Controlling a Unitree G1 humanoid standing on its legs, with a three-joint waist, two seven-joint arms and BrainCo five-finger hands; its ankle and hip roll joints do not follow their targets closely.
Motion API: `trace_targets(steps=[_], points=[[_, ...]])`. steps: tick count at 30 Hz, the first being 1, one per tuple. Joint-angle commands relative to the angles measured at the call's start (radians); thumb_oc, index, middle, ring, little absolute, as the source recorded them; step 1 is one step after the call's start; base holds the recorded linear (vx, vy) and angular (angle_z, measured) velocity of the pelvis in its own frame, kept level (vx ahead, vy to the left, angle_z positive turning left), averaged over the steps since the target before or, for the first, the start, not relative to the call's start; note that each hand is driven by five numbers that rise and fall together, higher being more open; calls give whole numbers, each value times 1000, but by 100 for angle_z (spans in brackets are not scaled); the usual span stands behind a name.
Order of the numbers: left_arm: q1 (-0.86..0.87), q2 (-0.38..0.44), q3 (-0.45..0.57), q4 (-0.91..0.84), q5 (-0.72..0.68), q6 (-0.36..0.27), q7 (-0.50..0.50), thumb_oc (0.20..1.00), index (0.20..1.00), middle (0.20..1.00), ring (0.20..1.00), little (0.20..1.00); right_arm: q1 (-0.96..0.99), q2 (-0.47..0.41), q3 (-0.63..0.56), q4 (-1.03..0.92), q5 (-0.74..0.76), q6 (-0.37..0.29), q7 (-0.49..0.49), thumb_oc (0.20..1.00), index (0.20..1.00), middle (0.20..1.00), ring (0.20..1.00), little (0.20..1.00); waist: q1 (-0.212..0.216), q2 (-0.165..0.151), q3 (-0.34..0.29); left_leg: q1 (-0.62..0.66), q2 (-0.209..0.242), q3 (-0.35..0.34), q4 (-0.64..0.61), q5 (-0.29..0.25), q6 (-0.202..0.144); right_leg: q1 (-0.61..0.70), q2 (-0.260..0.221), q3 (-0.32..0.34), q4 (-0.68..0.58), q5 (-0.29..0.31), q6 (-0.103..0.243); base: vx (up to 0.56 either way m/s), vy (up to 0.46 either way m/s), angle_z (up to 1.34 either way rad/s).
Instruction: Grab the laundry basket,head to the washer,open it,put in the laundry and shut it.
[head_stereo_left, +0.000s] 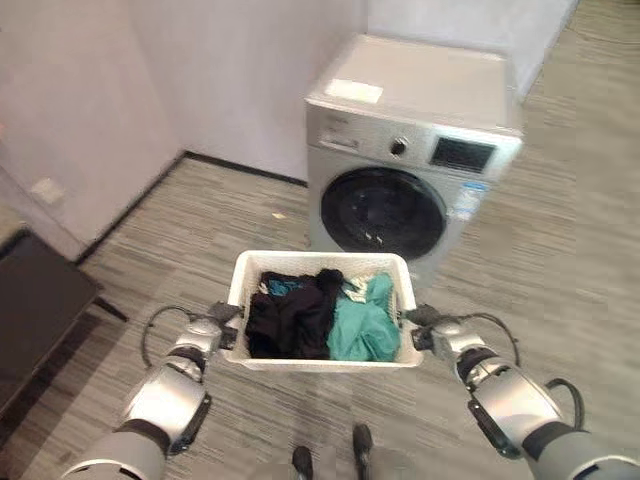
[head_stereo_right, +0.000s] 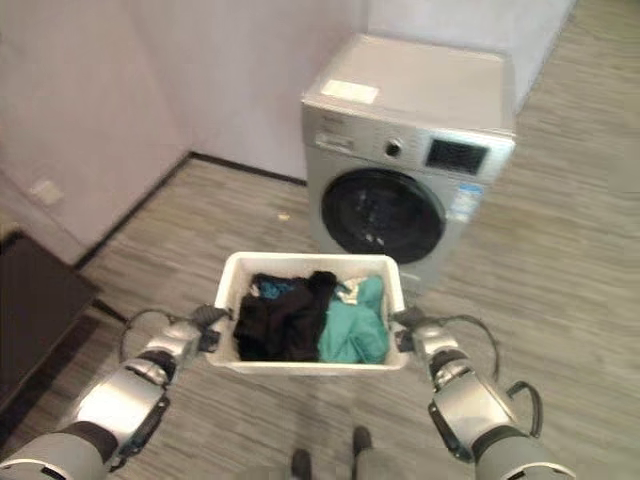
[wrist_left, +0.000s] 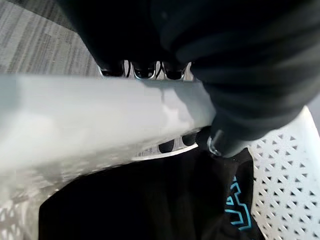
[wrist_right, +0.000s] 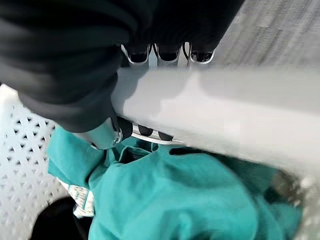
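I hold a white perforated laundry basket (head_stereo_left: 322, 263) off the floor in front of me. Inside lie black clothes (head_stereo_left: 288, 312) on the left and a teal garment (head_stereo_left: 364, 320) on the right. My left hand (head_stereo_left: 219, 331) is shut on the basket's left rim (wrist_left: 90, 115), fingers curled under it and thumb over it. My right hand (head_stereo_left: 428, 332) grips the right rim (wrist_right: 225, 107) the same way. The silver front-loading washer (head_stereo_left: 410, 150) stands just beyond the basket, its round dark door (head_stereo_left: 382, 210) shut.
Pale walls (head_stereo_left: 150, 80) with a dark skirting meet in a corner left of the washer. A dark low table (head_stereo_left: 35, 300) sits at the left edge. Grey wood-grain floor (head_stereo_left: 560, 270) lies open right of the washer.
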Motion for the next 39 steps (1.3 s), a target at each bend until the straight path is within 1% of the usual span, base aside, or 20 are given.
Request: trace_targets(steps=[1,3,8,10,11,12,13,14,16,17,18,19,20,21,22,23,24,26,32,39], points=[[-10,48,70,88,-110,-51,-7,200,200,200,200,200,-83,-42,-52,-7,129,-84,54,200,200,200,200,200,16,-9,-106,-13,-30,-53,114,-94,-16,94,15,74,-47,-76,34,17,-119,-6],[14,32,101,88,-149,-50,-10,200,200,200,200,200,-62,-36,-53,-18,155,-91,50,200,200,200,200,200,17,-12,-115,-12,-22,-47,133,-101,-29,130,45,114,-117,-50,1,50,-221,-7],[24,-5,93,77,-154,-52,-5,200,200,200,200,200,-46,-66,-43,-26,157,-95,46,200,200,200,200,200,-4,1,-111,-40,-14,-52,200,-108,-57,174,54,121,-214,-20,-14,11,-108,6],[20,-28,95,81,-161,-51,-7,200,200,200,200,200,-43,-87,-46,-6,154,-95,43,200,200,200,200,200,-10,4,-100,-68,-13,-70,275,-91,-84,218,58,116,-265,-7,-27,23,-137,11],[20,-28,95,81,-161,-51,-7,200,200,200,200,200,-43,-87,-46,-6,154,-95,43,200,200,200,200,200,-10,4,-100,-68,-13,-70,275,-91,-84,218,58,116,-265,-7,-27,19,-73,10],[18,-35,93,85,-157,-51,-9,200,200,200,200,200,-40,-88,-49,3,153,-94,44,200,200,200,200,200,-8,3,-97,-85,-15,-82,321,-80,-93,231,58,113,-278,-2,-32,42,-83,5],[19,-47,86,90,-156,-50,-10,200,200,200,200,200,-36,-84,-46,21,149,-94,47,200,200,200,200,200,0,4,-93,-105,-28,-120,372,-53,-107,250,61,123,-293,4,-41,58,-88,5],[21,-49,83,92,-160,-51,-9,200,200,200,200,200,-35,-81,-41,29,142,-92,47,200,200,200,200,200,5,7,-91,-113,-35,-153,368,-33,-112,254,65,131,-296,3,-41,51,-43,0],[22,-50,81,95,-160,-51,-7,200,200,200,200,200,-36,-84,-40,32,141,-91,45,200,200,200,200,200,4,8,-89,-120,-37,-168,348,-20,-113,256,61,128,-298,2,-40,4,16,-5],[22,-55,79,98,-163,-51,-7,200,200,200,200,200,-43,-94,-41,40,139,-90,42,200,200,200,200,200,3,9,-88,-130,-32,-175,297,-14,-113,254,53,130,-300,-1,-35,42,82,-11],[17,-59,75,106,-159,-51,-6,200,200,200,200,200,-52,-97,-47,45,135,-92,39,200,200,200,200,200,6,8,-88,-144,-24,-178,175,-3,-107,254,43,131,-297,-3,-25,74,122,-2],[18,-57,71,108,-157,-52,-6,200,200,200,200,200,-55,-95,-47,50,131,-93,36,200,200,200,200,200,9,18,-92,-149,-13,-184,98,34,-106,254,52,134,-294,-8,-21,71,93,0],[18,-57,71,108,-157,-52,-6,200,200,200,200,200,-55,-95,-47,50,131,-94,36,200,200,200,200,200,10,16,-91,-143,-14,-183,89,38,-106,255,50,135,-294,-8,-21,56,77,-3],[10,-58,63,112,-160,-57,1,200,200,200,200,200,-61,-99,-49,52,125,-106,28,200,200,200,200,200,10,23,-88,-156,-4,-177,46,79,-109,255,56,142,-287,-13,-16,35,82,-17],[21,-47,73,112,-166,-54,0,200,200,200,200,200,-61,-101,-48,45,123,-96,37,200,200,200,200,200,13,24,-91,-137,-8,-179,48,53,-104,247,48,145,-266,-25,-8,106,162,-27],[17,-42,68,118,-153,-50,-9,200,200,200,200,200,-54,-78,-60,47,132,-98,36,200,200,200,200,200,16,28,-105,-97,-17,-201,1,55,-88,245,42,153,-269,-27,-5,151,179,-42],[21,-40,71,120,-145,-50,-9,200,200,200,200,200,-46,-64,-70,51,135,-100,36,200,200,200,200,200,19,30,-120,-67,-21,-197,-27,53,-80,250,37,157,-273,-29,-1,142,135,-47],[27,-40,72,119,-137,-51,-9,200,200,200,200,200,-34,-56,-77,50,134,-100,34,200,200,200,200,200,23,30,-129,-48,-22,-189,-43,53,-77,254,29,160,-275,-30,2,130,151,-37],[50,-5,94,109,-116,-55,-12,200,200,200,200,200,-6,-36,-80,39,102,-93,47,200,200,200,200,200,60,29,-166,-11,-43,-133,-54,17,-36,247,-17,214,-259,-30,37,112,188,-25],[74,10,110,118,-100,-50,-21,200,200,200,200,200,-5,-14,-73,32,78,-85,61,200,200,200,200,200,84,23,-190,4,-57,-101,-46,-19,-5,220,-41,261,-230,-25,66,51,119,-24]])
